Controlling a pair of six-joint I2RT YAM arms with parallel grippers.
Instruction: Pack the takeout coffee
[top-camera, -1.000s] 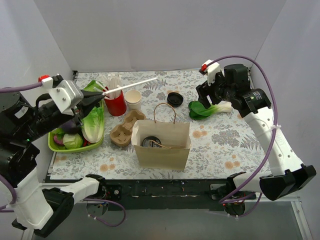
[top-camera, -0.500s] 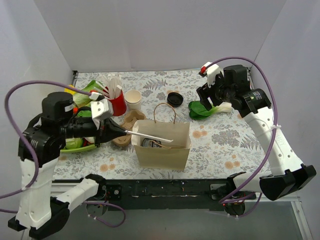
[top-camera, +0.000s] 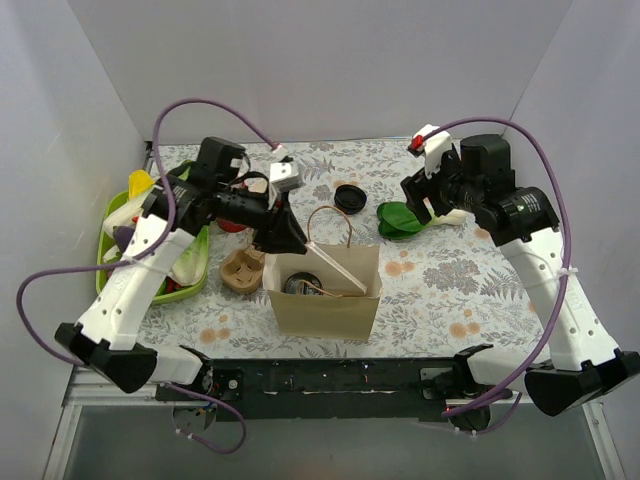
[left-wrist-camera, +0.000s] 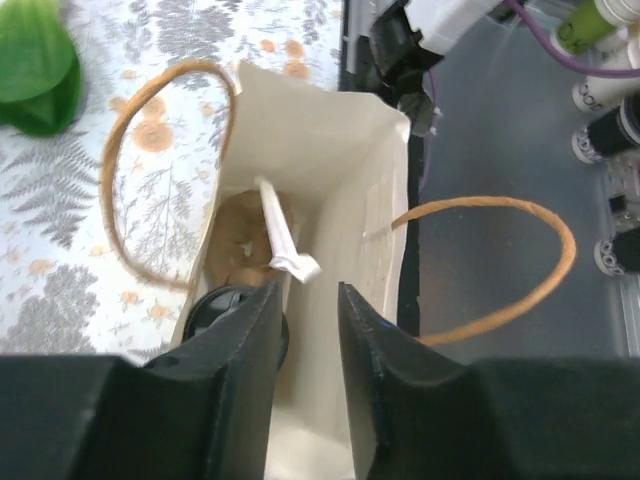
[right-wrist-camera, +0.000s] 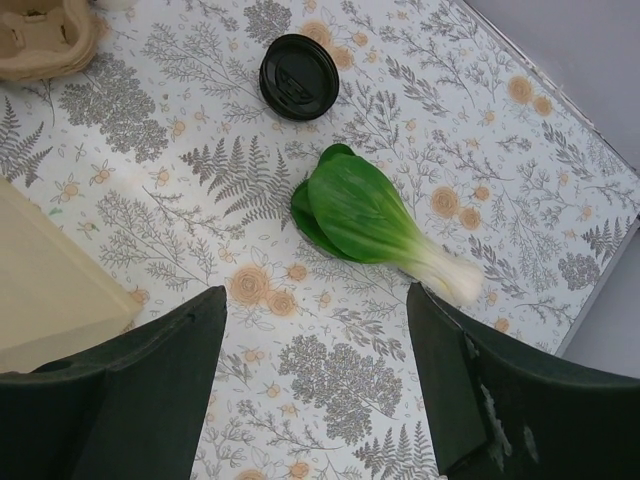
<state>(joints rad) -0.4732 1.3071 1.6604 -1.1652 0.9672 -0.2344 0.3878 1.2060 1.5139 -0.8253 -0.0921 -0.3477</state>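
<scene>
The coffee (top-camera: 300, 285) already sits at the bottom of the paper bag (top-camera: 325, 305). It seems to stand upright, since only its round black lid shows through the open mouth. A paper-wrapped straw (top-camera: 335, 268) is just leaving the left gripper's fingertips, slanting down into the bag away from the cup.

The left gripper (top-camera: 285, 240) hangs right over the bag's mouth and points into it at a slant, tilted well away from straight down, with the cup a little to one side. Its fingers (left-wrist-camera: 250, 330) stand narrowly apart. The straw's upper end lies just past them and does not look pinched.

The right gripper (right-wrist-camera: 315, 292) is well apart from the bag, spread wide and empty above a bok choy (right-wrist-camera: 365, 215) on the table (right-wrist-camera: 150, 230), with a loose lid (right-wrist-camera: 298, 62) beyond. The left arm is clearly the nearer one. With the cup inside, I judge little remains but lifting straight up clear of the handles.
</scene>
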